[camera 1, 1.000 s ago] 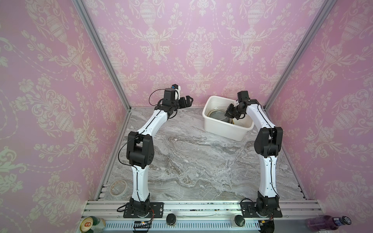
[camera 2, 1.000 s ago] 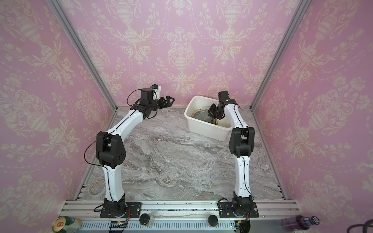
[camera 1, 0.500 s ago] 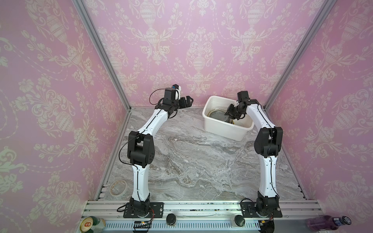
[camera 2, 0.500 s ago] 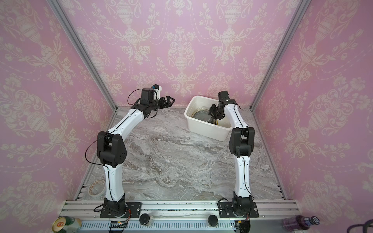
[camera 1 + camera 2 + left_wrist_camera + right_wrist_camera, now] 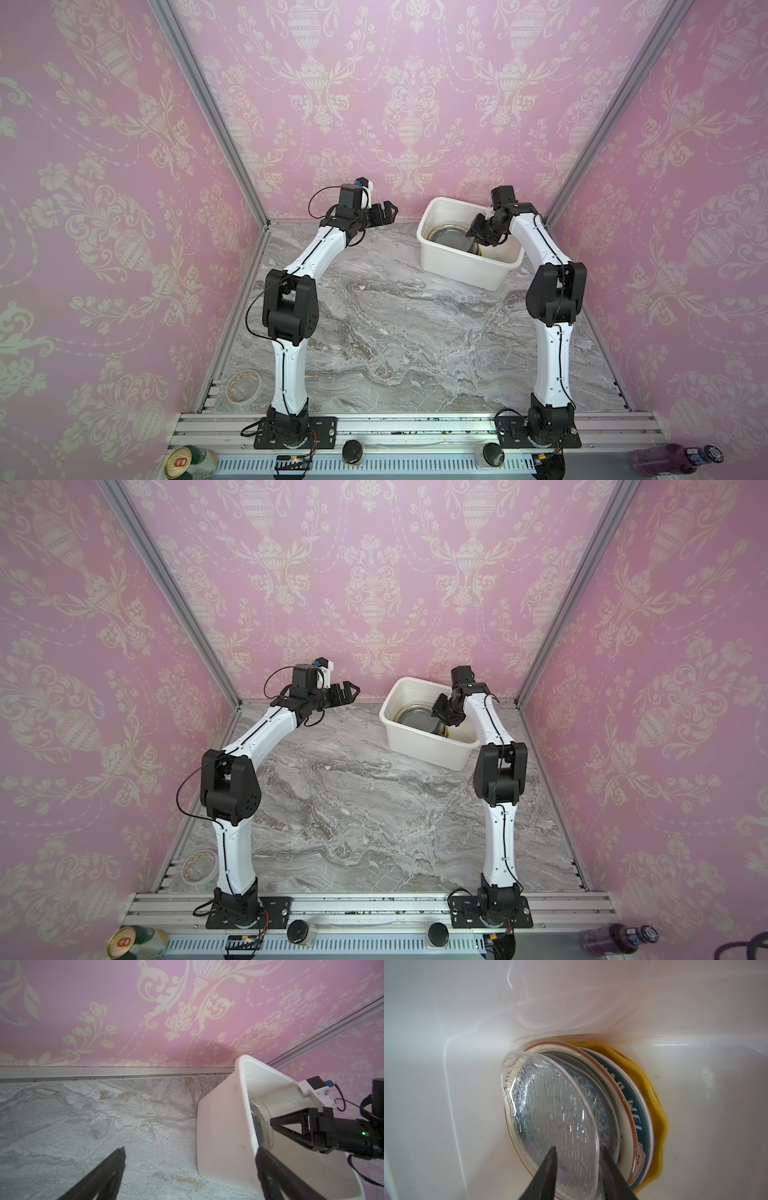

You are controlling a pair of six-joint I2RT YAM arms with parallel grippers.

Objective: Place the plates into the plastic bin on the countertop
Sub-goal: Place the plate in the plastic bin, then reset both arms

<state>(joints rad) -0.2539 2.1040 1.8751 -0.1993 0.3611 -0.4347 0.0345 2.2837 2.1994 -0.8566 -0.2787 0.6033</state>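
The white plastic bin (image 5: 461, 266) (image 5: 424, 746) stands at the back right of the grey countertop (image 5: 395, 332). Several plates (image 5: 446, 237) are stacked inside it. In the right wrist view a clear glass plate (image 5: 550, 1109) leans on top of a brown-rimmed plate (image 5: 629, 1118), a teal-rimmed plate (image 5: 643, 1126) and a yellow scalloped plate (image 5: 660, 1126). My right gripper (image 5: 578, 1148) (image 5: 473, 233) reaches into the bin, jaws parted on either side of the glass plate's near edge. My left gripper (image 5: 388, 210) (image 5: 190, 1149) hangs wide open and holds nothing, left of the bin.
Pink patterned walls close in the back and both sides, and the bin's wall (image 5: 224, 1126) is close to the back corner. A beige tape roll (image 5: 243, 386) lies at the front left. A can (image 5: 189, 461) and a purple bottle (image 5: 673, 459) lie beyond the front rail.
My right gripper's jaws have parted from the clear glass plate inside the bin. Both arms have hardly moved.
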